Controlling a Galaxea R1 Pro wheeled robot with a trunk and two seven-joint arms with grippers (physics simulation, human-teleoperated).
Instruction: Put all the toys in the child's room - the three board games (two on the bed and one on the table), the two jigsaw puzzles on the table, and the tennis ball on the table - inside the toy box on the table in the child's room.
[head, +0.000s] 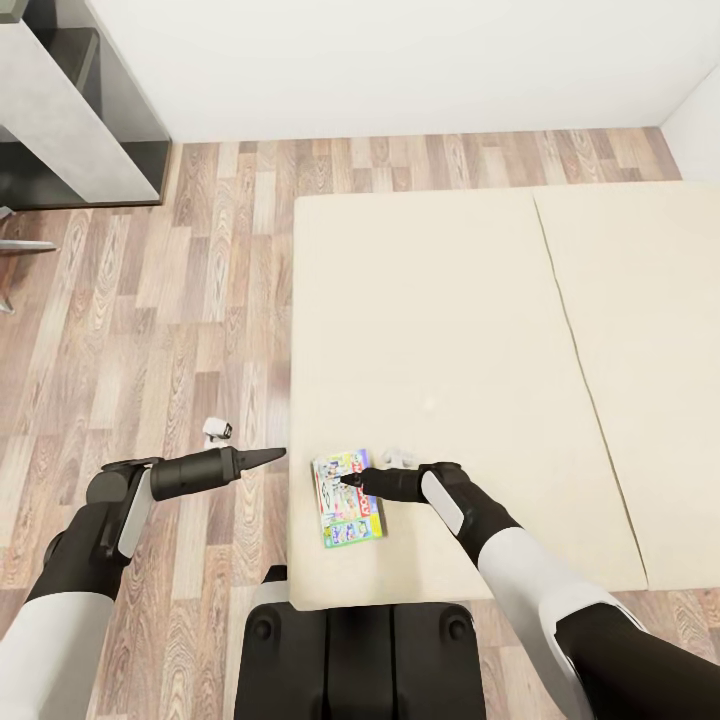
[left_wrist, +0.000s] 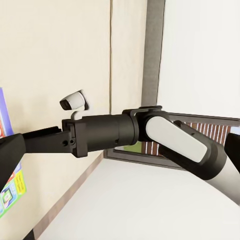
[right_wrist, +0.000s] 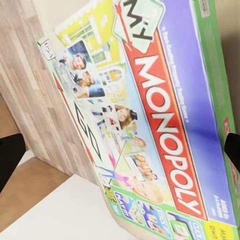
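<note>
One board game, a flat Monopoly box with a yellow, red and green cover, lies on the near left corner of the bed. My right gripper hovers just over its cover. In the right wrist view the box spans the picture and the two dark fingertips stand far apart at its sides, open. My left gripper hangs over the floor left of the bed's edge and points at the box; it is open and holds nothing. The left wrist view shows my right forearm and a strip of the box.
The bed is two plain cream mattresses with a seam between them. Grey furniture stands at the far left against the white wall. Wood-plank floor lies left of the bed. My base is against the bed's near edge.
</note>
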